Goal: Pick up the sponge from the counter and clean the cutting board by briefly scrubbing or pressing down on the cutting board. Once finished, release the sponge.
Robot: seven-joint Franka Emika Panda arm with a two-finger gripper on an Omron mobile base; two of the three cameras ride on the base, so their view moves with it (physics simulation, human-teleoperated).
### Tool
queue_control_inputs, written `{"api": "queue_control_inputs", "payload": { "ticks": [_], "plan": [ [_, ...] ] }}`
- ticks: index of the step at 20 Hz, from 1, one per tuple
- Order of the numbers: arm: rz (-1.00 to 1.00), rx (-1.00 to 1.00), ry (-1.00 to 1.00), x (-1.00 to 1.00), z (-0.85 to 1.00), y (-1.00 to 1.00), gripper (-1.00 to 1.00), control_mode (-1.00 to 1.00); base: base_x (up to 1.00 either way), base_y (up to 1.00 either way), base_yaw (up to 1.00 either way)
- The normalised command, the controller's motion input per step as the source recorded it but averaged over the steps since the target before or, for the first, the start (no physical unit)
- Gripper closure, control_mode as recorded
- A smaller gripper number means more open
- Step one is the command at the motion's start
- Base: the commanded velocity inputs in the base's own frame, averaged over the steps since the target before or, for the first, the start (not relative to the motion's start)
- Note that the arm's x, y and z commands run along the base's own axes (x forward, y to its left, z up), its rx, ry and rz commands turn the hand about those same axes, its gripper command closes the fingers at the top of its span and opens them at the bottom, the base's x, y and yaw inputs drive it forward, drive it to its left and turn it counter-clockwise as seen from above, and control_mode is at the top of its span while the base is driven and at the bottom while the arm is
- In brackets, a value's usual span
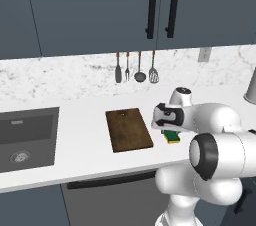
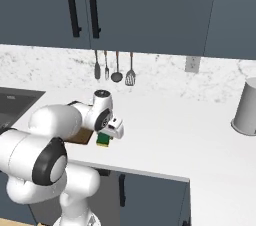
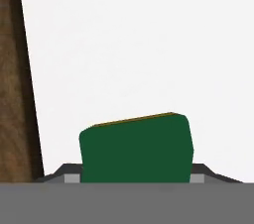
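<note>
You have the white worktop point(image 1: 85, 140) carrying the dark wooden cutting board point(image 1: 128, 129), and just beside its right edge sits the green-topped sponge point(image 3: 136, 148), with the gripper point(image 1: 171, 133) jaws clamped on its two sides.

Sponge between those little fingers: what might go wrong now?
The gripper is shut on the sponge, which looks slightly tilted in the hand view; it might twist or slip when lifted. The cutting board lies right beside it on the counter, so a low carry could catch the board's edge and shove it.
</note>
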Motion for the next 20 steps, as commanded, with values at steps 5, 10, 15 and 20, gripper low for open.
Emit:
{"api": "queue_control_inputs", "payload": {
  "ticks": [5, 10, 15, 20],
  "plan": [
    [0.33, -0.01, 0.00, 0.03, 0.45, 0.18, 1.00, -1.00, 0.00, 0.00, 0.00],
    [0.43, -0.05, -0.01, 0.03, 0.04, 0.39, 1.00, -1.00, 0.00, 0.00, 0.00],
    [0.30, -0.07, -0.03, 0.33, 0.00, 0.47, 1.00, -1.00, 0.00, 0.00, 0.00],
    [0.19, -0.08, 0.00, 0.42, -0.02, 0.72, 1.00, -1.00, 0.00, 0.00, 0.00]
  ]
}}
